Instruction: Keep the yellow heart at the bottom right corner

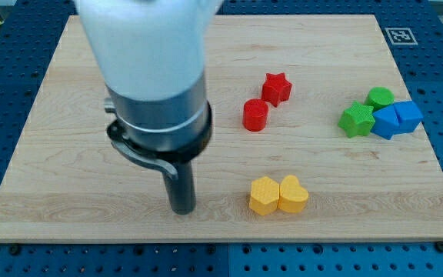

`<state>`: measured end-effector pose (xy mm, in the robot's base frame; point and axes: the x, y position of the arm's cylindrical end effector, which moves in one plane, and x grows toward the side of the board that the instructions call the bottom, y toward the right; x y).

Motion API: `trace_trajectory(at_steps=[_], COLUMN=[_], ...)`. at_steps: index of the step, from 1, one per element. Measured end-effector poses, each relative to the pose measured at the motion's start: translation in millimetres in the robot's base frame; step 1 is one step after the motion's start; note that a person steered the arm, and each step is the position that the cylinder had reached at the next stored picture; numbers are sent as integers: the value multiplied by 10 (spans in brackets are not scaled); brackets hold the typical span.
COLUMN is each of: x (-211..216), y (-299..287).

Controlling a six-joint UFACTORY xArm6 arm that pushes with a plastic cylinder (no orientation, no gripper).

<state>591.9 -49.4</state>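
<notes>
The yellow heart (294,194) lies near the view's bottom, right of centre, touching a yellow hexagon-like block (264,195) on its left. My tip (182,210) rests on the board to the left of the two yellow blocks, about a block's width and a half from the hexagon. The arm's white and dark body (156,85) rises above it and hides part of the board's upper left.
A red star (277,88) and a red cylinder (255,115) sit above the yellow pair. At the view's right, a green star (356,119), a green cylinder (380,97) and two blue blocks (397,119) are clustered. The wooden board (68,154) ends close to the view's bottom.
</notes>
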Motion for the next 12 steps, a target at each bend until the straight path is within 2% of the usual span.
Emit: trace_trajectory(at_steps=[3,5,10,12], x=[96,81,26,-78], y=[105,586,1005,1358])
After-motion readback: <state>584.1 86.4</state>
